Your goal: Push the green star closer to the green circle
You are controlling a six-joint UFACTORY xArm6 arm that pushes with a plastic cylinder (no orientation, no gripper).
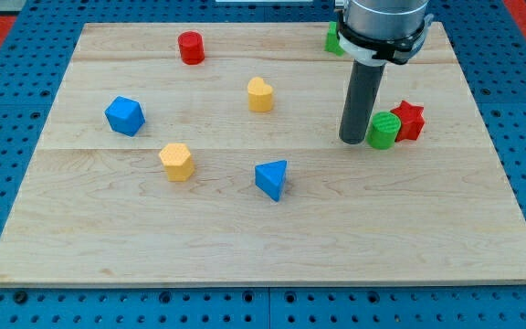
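Note:
The green circle is a short green cylinder at the view's right, touching a red star on its right. The green star sits near the board's top edge at the view's upper right, mostly hidden behind the arm. My tip rests on the board just left of the green circle, close to or touching it. The green star lies well above my tip in the view.
A red cylinder stands at the top left-centre. A yellow block sits mid-board. A blue block is at the left, an orange block below it, a blue triangle at the centre. The wooden board lies on a blue pegboard.

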